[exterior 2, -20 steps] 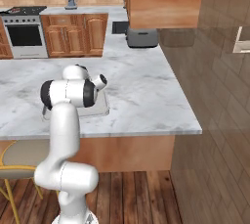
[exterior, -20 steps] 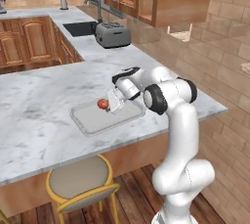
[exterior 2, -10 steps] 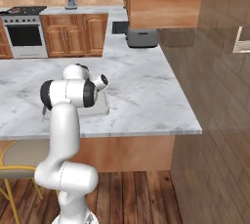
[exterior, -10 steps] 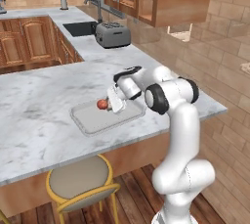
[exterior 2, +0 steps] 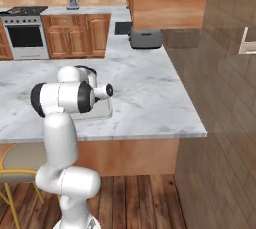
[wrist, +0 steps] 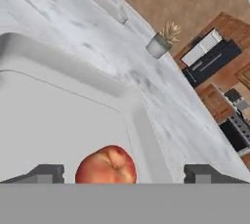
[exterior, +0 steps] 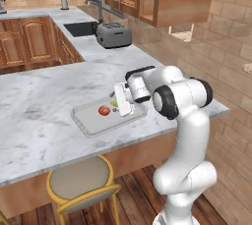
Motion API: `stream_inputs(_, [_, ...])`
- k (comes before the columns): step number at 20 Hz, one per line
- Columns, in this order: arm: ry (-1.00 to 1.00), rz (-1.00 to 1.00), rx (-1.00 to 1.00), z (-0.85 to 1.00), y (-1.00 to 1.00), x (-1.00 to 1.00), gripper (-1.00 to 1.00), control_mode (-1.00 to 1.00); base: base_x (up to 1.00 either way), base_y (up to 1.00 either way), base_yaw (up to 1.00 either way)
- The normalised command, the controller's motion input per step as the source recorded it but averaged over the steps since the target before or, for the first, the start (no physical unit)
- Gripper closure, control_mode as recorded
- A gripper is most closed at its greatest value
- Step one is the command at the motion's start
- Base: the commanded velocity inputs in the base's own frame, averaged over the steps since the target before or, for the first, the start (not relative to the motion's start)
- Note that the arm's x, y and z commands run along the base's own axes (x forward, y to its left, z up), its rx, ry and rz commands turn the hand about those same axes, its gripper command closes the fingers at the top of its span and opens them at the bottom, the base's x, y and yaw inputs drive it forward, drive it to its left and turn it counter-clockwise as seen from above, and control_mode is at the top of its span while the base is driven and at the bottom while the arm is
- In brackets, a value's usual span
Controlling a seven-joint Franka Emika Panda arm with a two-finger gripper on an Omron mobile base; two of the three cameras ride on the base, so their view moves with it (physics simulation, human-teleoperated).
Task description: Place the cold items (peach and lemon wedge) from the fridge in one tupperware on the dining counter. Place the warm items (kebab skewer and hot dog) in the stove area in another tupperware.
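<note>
Where marble counter [exterior: 44, 96] bends, toaster [exterior: 113, 35].

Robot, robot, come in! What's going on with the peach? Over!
Gripper open, fingertips either side of the peach. Peach lying in the tupperware on the counter. Nothing in the way.

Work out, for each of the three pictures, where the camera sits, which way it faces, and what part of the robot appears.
Left base view: behind the arm to its left, looking forward and down at the counter; arm and gripper over the tupperware.
Right base view: behind right, facing the stove; arm covers the tupperware.
Hand view: on the hand, looking along the fingertips.
Shared: tupperware.
</note>
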Motion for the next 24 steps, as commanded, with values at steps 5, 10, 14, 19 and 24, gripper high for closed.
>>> stream_inputs(5, [-0.37,0.0,0.23,1.0,-0.71,-0.9,-1.0,-1.0,0.0,0.0,0.0])
stream_inputs(10, [-0.32,0.0,0.04,1.0,-0.3,-0.98,-1.0,-1.0,0.0,0.0,0.0])
stream_inputs(14, [-0.31,0.0,0.0,1.0,-0.08,-1.0,-1.0,-1.0,0.0,0.0,0.0])
stream_inputs(19, [-0.38,0.0,-0.03,1.0,-0.15,-1.0,-1.0,-1.0,0.0,0.0,0.0])
stream_inputs(24, [-0.18,-0.09,-0.31,0.88,-0.02,-1.0,-1.0,-1.0,0.0,0.0,0.0])
